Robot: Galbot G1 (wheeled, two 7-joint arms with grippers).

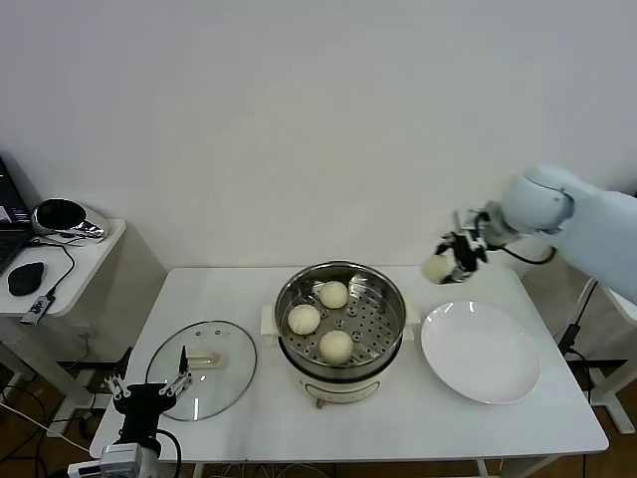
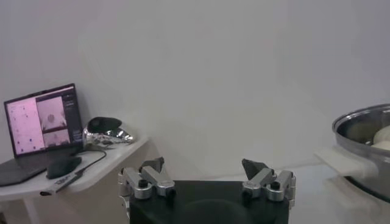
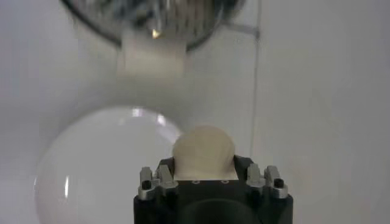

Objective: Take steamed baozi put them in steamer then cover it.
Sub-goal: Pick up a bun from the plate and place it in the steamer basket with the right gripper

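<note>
Baozi (image 1: 436, 267) is sitting clamped in the right pincer (image 1: 450, 261) beyond the steamer (image 1: 340, 317), which is holding 3; left pincer (image 1: 149, 389) is hanging wide.

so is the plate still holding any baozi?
No: the white plate is bare; three baozi sit in the steamer, the fourth is in the right gripper.

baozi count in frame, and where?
4. Three steamed baozi sit on the steamer tray: back, left, front. The fourth is held in the right tool, raised behind the plate. None visibly hidden.
</note>
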